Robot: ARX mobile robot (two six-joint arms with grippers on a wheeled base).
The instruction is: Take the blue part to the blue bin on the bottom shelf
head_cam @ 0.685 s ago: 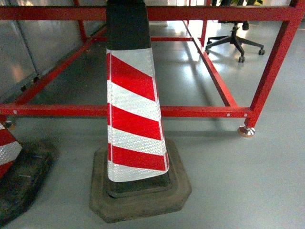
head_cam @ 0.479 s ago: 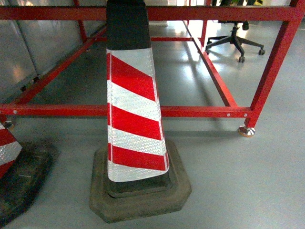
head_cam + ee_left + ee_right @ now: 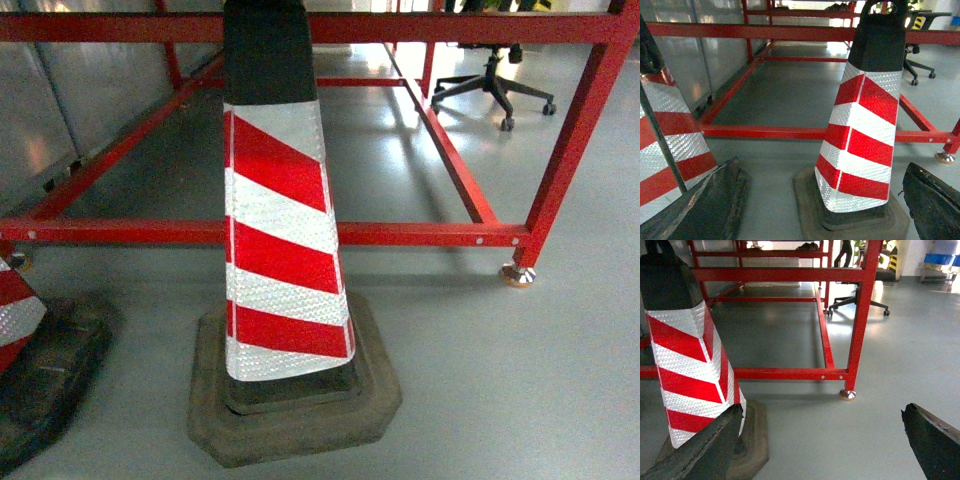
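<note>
We saw no blue part, only two striped cones [image 3: 283, 250] before a red frame [image 3: 400, 234]; both end effectors, left [image 3: 820, 200] and right [image 3: 820, 440], stood open and empty. Its grip points and weight remained unjudgeable.

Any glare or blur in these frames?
Head: sharp; window glare on the floor behind the cones. Left wrist: blown-out highlights top centre, left tool fingers soft at the bottom corners. Right wrist: bright backlight top right, right tool fingers dark, slightly blurred.
</note>
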